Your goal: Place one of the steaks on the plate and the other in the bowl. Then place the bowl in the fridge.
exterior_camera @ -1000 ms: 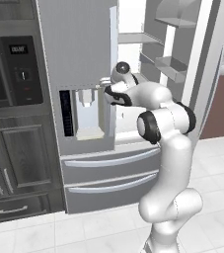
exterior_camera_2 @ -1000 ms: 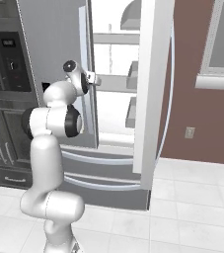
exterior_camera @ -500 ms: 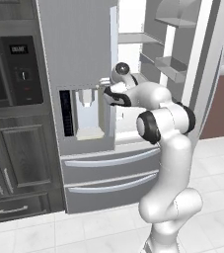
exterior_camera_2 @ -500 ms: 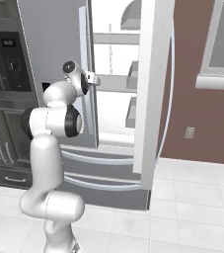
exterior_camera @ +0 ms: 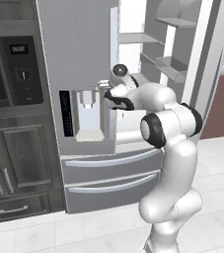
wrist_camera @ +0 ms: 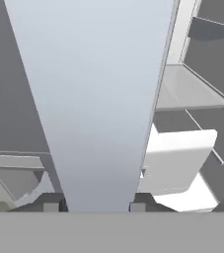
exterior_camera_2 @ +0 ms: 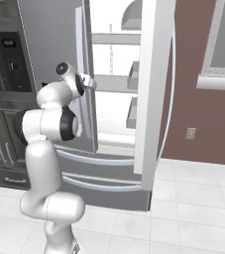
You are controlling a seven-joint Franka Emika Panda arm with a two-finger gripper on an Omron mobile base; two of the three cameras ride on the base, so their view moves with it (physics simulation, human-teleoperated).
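Observation:
The fridge (exterior_camera: 79, 49) is tall and grey, with a dispenser panel in its left door. Its right door (exterior_camera_2: 153, 89) stands swung open, showing white shelves (exterior_camera_2: 115, 39) inside. My gripper (exterior_camera: 105, 91) is at chest height against the left door's pale vertical handle (exterior_camera: 114, 44). In the hand view that handle (wrist_camera: 98, 99) runs up between my two fingertips (wrist_camera: 51, 206), and the gripper (wrist_camera: 94, 206) is shut on it. From the right base view the gripper (exterior_camera_2: 90, 82) sits on the door's edge. The steaks, the plate and the bowl are out of view.
Dark cabinets with a built-in oven (exterior_camera: 10, 69) stand left of the fridge. Two grey drawers (exterior_camera: 111, 173) lie below the doors. The open door's bins (exterior_camera: 170, 64) jut toward my arm. A brown wall (exterior_camera_2: 198, 119) and white tile floor (exterior_camera_2: 183, 218) lie to the right.
The jaws have closed from wide open onto the left door's handle. The arm has drawn back a little and the left door has begun to swing open.

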